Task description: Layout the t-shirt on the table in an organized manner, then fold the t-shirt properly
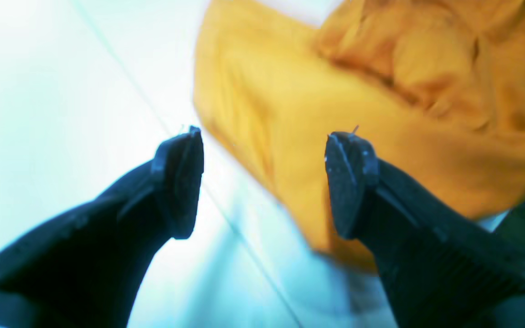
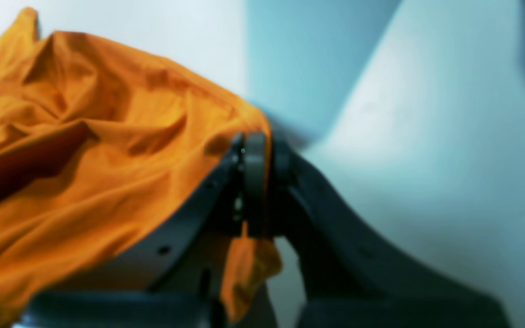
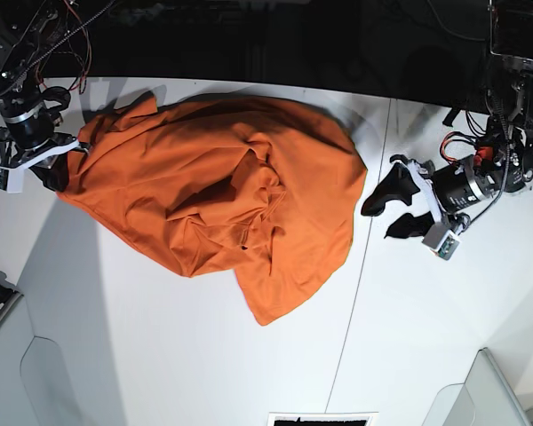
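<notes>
Spreading across most of the base view, our table (image 3: pixel 160 355) carries the t-shirt (image 3: pixel 222 195), which lies bunched and wrinkled in the upper middle of the frame, left of the thin dark seam. At the upper left edge our right gripper (image 2: pixel 255 182) is clamped on a fold of the orange cloth. At mid right, our left gripper (image 1: pixel 262 182) holds nothing, fingers spread apart, just beside the shirt's edge.

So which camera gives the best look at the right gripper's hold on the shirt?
The right wrist view: the right gripper is shut on a fold of the t-shirt, seen close. The base view shows it small at the shirt's edge. The left wrist view misses it.
</notes>
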Available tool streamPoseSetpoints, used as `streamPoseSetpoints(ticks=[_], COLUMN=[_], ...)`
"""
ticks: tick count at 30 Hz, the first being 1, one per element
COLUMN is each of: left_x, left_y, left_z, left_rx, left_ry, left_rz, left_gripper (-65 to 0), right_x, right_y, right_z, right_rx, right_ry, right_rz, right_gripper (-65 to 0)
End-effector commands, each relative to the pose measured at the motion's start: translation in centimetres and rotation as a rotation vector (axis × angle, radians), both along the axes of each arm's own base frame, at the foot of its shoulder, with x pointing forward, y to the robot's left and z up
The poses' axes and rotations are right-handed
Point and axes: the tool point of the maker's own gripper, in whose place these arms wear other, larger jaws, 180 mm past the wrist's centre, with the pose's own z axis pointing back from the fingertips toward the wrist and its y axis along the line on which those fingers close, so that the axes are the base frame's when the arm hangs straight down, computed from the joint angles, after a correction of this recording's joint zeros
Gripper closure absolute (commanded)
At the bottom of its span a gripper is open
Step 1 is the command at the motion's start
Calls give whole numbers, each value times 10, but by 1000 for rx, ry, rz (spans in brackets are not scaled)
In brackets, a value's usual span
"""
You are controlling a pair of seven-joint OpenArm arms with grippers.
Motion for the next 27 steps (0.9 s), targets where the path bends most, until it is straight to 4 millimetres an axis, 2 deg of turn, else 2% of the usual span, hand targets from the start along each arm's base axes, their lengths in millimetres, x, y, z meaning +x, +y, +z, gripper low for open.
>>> streamPoseSetpoints(ticks=[1, 3, 5, 8, 12, 15, 20, 27], left_x=[7, 3, -1, -5, -3, 18, 50, 92], left_y=[2, 1, -7, -27, -56, -55, -45, -11], left_z=[4, -21, -37, -49, -52, -45, -19, 22], left_rx=[-30, -45, -57, -52, -48, -22, 4, 95], left_ry=[-22, 37, 72, 79, 68, 35, -35, -148], left_rz=[15, 38, 40, 7, -41, 9, 36, 93], left_gripper=[-434, -434, -434, -434, -434, -434, -434, -434], right_x=[8, 8, 8, 9, 11, 11, 10, 9], right_y=[-1, 0, 1, 5, 11, 14, 14, 14], right_z=[14, 15, 15, 14, 13, 13, 12, 11], right_rx=[2, 12, 18, 22, 25, 24, 24, 24], right_ry=[-59, -66, -68, -65, -62, -61, -56, -54], right_rz=[1, 2, 1, 10, 29, 38, 39, 39], right_gripper=[0, 0, 0, 0, 0, 0, 0, 0])
